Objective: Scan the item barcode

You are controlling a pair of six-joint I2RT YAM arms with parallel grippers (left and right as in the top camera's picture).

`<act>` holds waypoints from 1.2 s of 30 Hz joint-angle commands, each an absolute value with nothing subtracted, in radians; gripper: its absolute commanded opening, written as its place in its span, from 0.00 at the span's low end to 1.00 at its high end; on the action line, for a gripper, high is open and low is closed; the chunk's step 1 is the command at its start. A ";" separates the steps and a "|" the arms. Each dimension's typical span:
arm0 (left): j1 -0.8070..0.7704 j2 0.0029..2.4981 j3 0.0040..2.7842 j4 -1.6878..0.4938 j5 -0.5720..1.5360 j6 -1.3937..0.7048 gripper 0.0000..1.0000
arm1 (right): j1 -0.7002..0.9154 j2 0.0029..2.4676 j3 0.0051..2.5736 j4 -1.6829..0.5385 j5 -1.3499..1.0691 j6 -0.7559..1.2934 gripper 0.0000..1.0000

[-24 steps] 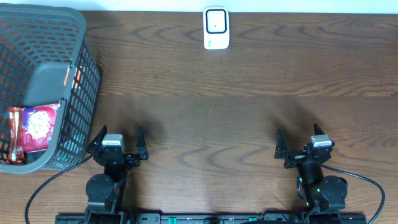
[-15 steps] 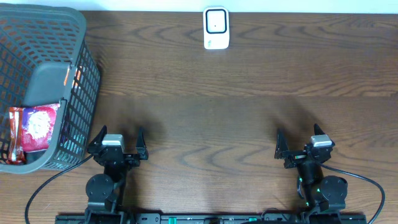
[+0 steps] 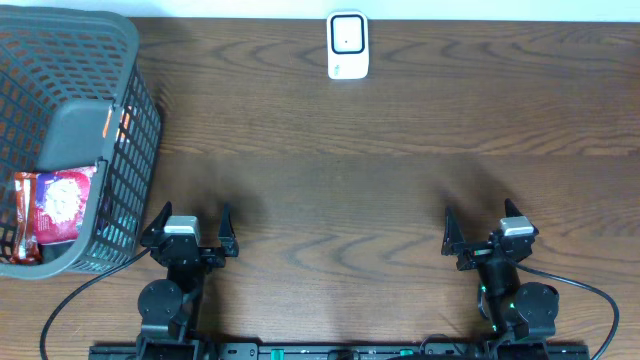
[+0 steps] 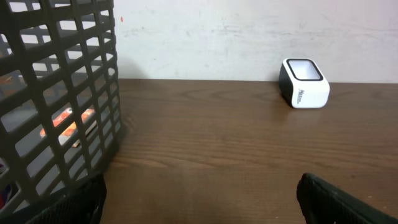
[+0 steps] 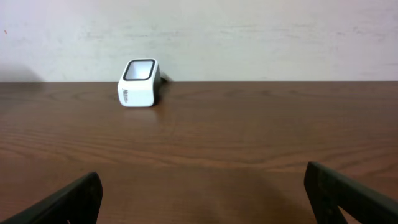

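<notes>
Risk: snagging basket (image 3: 140, 120) mesh, left edge, reaching for red pkt (image 3: 58, 200); L gripper (image 3: 192, 218), R gripper (image 3: 480, 222) at bottom spread wide, empty.

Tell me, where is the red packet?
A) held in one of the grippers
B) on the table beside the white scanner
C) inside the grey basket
C: the overhead view shows the red packet lying inside the basket at the left of the table.
</notes>
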State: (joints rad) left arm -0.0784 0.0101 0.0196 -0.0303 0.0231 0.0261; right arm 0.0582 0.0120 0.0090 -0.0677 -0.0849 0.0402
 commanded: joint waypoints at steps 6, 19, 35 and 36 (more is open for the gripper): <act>-0.072 0.005 0.004 -0.073 -0.009 0.022 0.98 | 0.053 0.009 0.006 -0.070 -0.081 0.028 0.99; -0.072 0.005 0.004 -0.073 -0.009 0.022 0.98 | 0.053 0.009 0.006 -0.070 -0.081 0.028 0.99; -0.073 0.006 0.005 -0.029 0.134 -0.068 0.98 | 0.053 0.009 0.006 -0.070 -0.081 0.028 0.99; -0.073 0.006 0.005 0.009 0.190 -0.088 0.98 | 0.053 0.009 0.006 -0.070 -0.081 0.028 0.99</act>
State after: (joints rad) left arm -0.0784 0.0105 0.0200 -0.0227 0.0662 -0.0273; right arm 0.0582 0.0120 0.0090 -0.0677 -0.0849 0.0399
